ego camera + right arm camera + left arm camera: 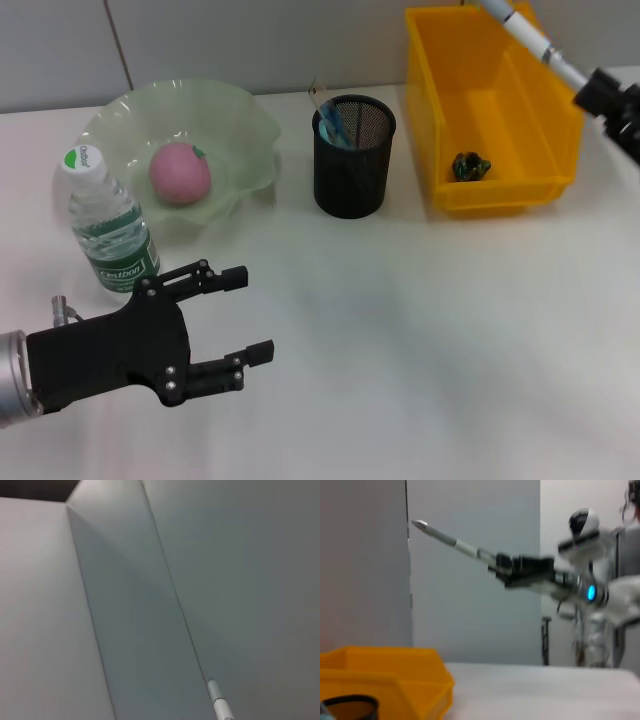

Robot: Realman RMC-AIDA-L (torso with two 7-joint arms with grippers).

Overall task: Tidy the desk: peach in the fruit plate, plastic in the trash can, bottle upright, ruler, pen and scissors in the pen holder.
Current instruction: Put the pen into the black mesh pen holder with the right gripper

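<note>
The right gripper point(597, 88) was closed on the pen point(530, 32), carried high over the yellow trash can point(520, 190) and well apart from the black mesh pen holder point(354, 155) it belonged in. The pen looked light, stiff and smooth, held near one end so that most of its length stuck out; a firmer hold nearer the middle would probably have steadied it for dropping into the narrow cup. The left gripper point(246, 315) hung low over the white table point(420, 340), its fingers spread with nothing between them, close to the water bottle point(108, 225). I counted one pen, one upright bottle, one peach point(180, 173) lying in one green plate point(245, 125), one holder with a few things already standing in it, and one dark crumpled scrap point(469, 166) in the single bin.
</note>
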